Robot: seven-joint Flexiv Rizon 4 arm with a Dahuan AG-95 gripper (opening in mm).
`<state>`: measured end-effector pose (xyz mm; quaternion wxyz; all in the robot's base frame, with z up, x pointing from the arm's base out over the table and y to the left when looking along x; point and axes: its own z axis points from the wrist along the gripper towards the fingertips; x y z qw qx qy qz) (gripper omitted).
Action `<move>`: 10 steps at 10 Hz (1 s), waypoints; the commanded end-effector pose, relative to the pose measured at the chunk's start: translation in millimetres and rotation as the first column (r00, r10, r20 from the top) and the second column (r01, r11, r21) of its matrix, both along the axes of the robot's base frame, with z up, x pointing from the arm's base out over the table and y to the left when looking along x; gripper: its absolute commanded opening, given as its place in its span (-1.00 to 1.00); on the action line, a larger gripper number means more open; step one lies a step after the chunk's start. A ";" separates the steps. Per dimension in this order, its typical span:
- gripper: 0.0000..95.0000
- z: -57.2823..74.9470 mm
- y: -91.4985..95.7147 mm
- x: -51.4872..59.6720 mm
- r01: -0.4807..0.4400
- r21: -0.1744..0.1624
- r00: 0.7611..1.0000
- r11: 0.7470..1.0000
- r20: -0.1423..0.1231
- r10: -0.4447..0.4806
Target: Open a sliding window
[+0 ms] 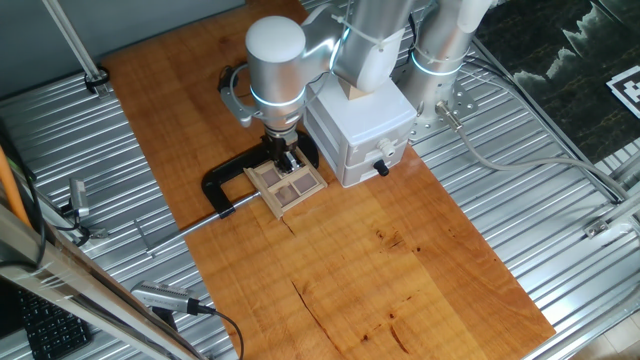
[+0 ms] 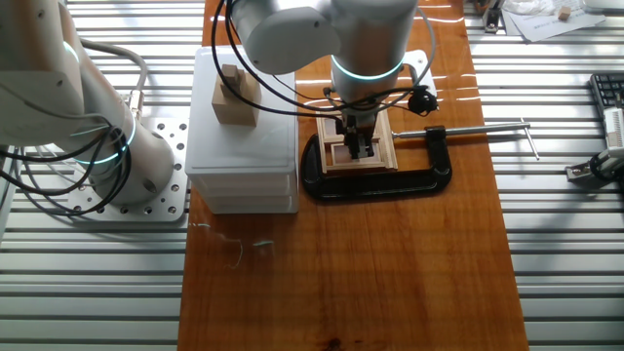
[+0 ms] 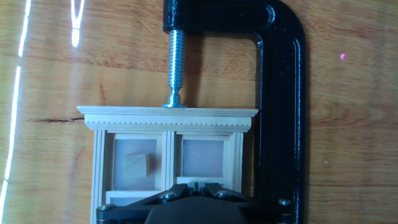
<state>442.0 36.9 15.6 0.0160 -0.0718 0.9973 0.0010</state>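
Light-wood sliding window (image 1: 287, 183) lay flat directly beneath the claw (image 1: 288, 161); claw spread could not be judged. Black C-clamp (image 2: 409, 174) surrounded it, a white box (image 1: 362, 130) beside, all on the wooden surface (image 1: 400, 270).

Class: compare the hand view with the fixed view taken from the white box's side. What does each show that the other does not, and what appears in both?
Only the hand view shows a small wood block on a pane. Only the fixed view shows the white box, the robot arm and the whole table. Both show the sliding window held by the black C-clamp, with the tool over it.
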 end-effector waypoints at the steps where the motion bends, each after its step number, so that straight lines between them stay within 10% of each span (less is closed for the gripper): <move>1: -1.00 -1.1 -0.1 0.1 -0.002 0.001 1.000 1.000 0.002 0.002; 10: -1.00 -0.3 -1.1 2.6 -0.017 -0.002 1.000 1.000 -0.004 0.017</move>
